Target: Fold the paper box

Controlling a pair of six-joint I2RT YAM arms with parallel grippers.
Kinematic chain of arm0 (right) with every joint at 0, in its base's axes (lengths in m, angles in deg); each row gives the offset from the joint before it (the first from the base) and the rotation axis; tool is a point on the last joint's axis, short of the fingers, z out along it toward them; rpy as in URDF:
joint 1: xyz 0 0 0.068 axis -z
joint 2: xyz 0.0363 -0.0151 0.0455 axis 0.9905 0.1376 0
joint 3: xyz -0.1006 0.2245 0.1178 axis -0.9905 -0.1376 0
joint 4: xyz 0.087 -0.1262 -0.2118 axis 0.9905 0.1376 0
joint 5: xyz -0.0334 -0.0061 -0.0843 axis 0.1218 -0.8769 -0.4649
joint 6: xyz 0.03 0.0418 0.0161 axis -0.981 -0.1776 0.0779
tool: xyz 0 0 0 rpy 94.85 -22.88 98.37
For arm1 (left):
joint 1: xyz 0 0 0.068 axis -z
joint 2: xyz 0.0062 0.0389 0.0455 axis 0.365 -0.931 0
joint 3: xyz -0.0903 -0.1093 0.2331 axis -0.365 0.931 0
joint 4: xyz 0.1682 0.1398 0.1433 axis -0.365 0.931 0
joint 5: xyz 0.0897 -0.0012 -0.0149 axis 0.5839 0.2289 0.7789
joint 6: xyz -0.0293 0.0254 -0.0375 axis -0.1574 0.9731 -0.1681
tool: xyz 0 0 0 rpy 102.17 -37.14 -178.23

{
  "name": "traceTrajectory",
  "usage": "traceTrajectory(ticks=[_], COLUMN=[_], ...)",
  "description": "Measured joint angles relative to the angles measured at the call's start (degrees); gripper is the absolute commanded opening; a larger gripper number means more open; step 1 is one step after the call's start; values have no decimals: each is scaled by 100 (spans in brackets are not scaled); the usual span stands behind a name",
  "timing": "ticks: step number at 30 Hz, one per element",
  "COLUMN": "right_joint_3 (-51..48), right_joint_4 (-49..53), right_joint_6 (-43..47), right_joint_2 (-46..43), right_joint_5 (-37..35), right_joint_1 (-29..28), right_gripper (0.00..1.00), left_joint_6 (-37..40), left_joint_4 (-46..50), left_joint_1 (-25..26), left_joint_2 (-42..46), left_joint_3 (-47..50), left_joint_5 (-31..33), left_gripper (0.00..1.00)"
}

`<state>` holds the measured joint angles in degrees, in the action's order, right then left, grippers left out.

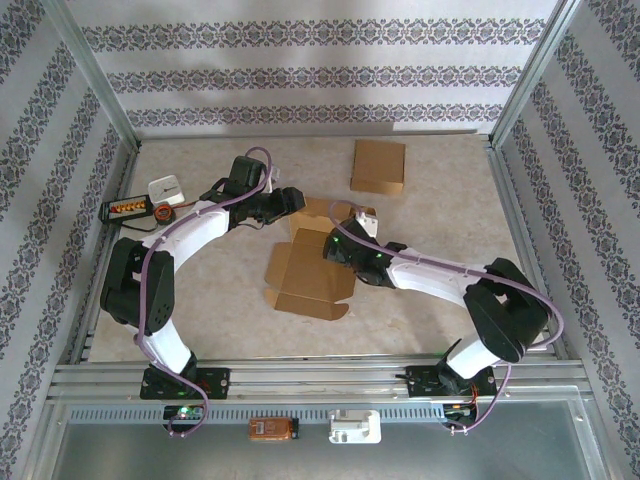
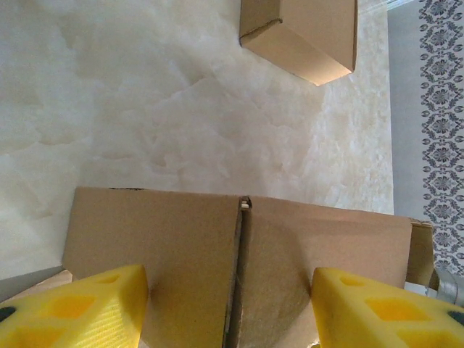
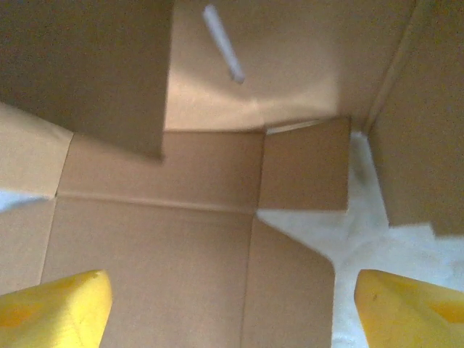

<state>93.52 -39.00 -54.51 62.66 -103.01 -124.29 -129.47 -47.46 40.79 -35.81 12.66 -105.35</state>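
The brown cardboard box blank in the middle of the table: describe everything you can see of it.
The brown cardboard box blank is plain, unprinted board, creased into panels and flaps. Its near part lies flat on the pale marbled table, flaps spread; its far part stands up, two panels meeting at a seam. The left end effector and the right end effector sit open at that raised part; whether they touch it is unclear.

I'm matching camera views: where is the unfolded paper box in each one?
Top external: unfolded paper box at the picture's centre.
Left wrist: box across the lower half.
Right wrist: box from left edge past centre.
Shared landmark: pale marbled table.
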Motion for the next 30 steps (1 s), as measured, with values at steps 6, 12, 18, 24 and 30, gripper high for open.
traceTrajectory(ticks=[6,12,18,24,30], right_joint_3=[7,7,7,-55,-197], right_joint_4=[-345,-815,-1145,-1587,-2146], right_joint_6=[61,61,39,138,345], right_joint_2=[321,570,892,979,979], right_joint_5=[-57,114,361,514,739], right_joint_1=[343,584,684,750,798], right_gripper=[93,91,92,89,86], left_joint_6=[2,2,26,46,46], left_joint_4=[0,-2,-4,-4,-4], left_joint_1=[0,0,0,0,0], left_joint_2=[-2,-26,-35,-35,-35], left_joint_3=[0,0,-2,-2,-2], left_joint_5=[-2,-46,-61,-61,-61], left_gripper=[61,61,61,61,61])
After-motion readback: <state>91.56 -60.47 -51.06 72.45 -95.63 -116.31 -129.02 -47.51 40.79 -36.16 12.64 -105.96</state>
